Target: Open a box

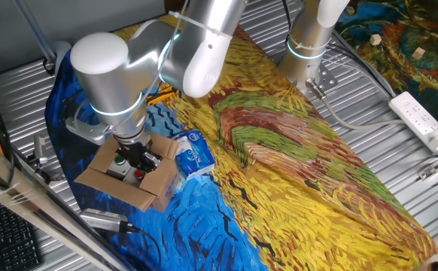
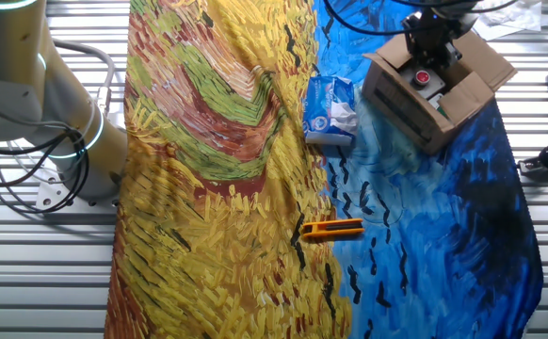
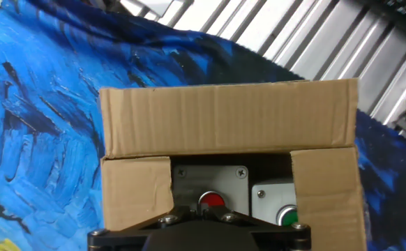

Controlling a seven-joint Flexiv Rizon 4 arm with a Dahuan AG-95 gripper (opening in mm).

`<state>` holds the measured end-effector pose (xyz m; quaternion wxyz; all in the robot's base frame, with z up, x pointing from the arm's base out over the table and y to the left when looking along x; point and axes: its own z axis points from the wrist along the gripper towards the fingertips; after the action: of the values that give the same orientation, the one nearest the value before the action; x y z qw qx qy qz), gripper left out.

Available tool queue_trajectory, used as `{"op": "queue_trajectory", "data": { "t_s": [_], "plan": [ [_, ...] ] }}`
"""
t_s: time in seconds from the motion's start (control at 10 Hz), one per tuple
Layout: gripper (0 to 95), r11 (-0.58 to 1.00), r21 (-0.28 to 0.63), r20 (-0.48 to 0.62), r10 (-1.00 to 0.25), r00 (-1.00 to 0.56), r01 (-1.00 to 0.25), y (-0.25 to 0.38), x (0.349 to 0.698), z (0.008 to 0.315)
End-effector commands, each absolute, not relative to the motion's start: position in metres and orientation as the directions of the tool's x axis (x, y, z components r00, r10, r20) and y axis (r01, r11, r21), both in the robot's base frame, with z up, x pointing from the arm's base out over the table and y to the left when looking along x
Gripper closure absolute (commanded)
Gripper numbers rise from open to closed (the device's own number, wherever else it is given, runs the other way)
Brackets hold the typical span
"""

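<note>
We find the small brown corrugated cardboard box [image 1: 125, 175] on the blue part of the painted cloth [image 1: 294, 173], flaps spread, grey switch units with red and green buttons [image 2: 423, 77] inside. The black two-finger gripper [image 1: 138, 159] hangs at its opening; we cannot tell its finger spacing. Just beside the box lies a blue-and-white soft packet [image 2: 330, 109]; an orange-handled tool [image 2: 332, 229] lies well apart.

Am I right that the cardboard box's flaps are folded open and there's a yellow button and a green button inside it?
Nearly. The box does have its flaps open, but the button beside the green button is red, not yellow. The hand view shows both, looking down past the gripper.
</note>
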<state>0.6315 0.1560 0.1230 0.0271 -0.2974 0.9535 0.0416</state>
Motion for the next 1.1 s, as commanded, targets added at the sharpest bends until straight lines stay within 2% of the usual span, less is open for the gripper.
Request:
{"op": "queue_trajectory", "data": {
  "t_s": [0.1, 1.1],
  "plan": [
    [95.0, 0.821, 0.067, -0.077, -0.563, -0.823, -0.567, 0.157, 0.63, 0.126],
    [95.0, 0.832, 0.072, -0.078, -0.545, -0.835, -0.55, 0.157, 0.623, 0.146]
  ]
}}
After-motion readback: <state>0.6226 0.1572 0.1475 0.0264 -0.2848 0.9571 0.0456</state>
